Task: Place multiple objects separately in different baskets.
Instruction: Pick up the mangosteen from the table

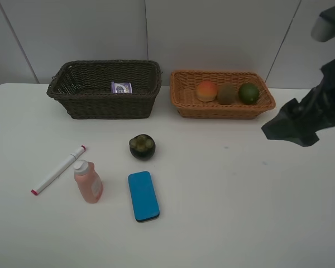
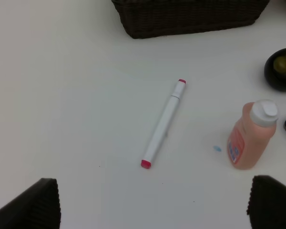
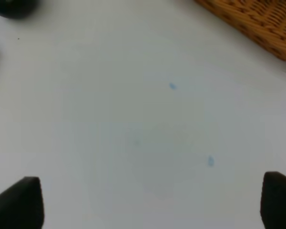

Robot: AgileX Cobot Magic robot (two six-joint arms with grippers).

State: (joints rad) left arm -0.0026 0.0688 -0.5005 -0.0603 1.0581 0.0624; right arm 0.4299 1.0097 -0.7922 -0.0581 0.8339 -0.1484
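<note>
While the left end effector [image 2: 150, 205] and the right end effector [image 3: 148, 202] were held spread and empty above the desk [image 1: 240, 195], the purple-lidded tub [image 1: 121, 87] was seen in the dark brown basket [image 1: 100, 107]. The orange-red fruit [image 1: 206, 91], kiwi [image 1: 227, 94] and green fruit [image 1: 248, 93] were found in the light orange basket [image 1: 218, 110]. The mangosteen [image 1: 142, 147], marker [image 1: 58, 170], pink bottle [image 1: 88, 182] and blue block [image 1: 143, 195] were seen lying on the desk.
</note>
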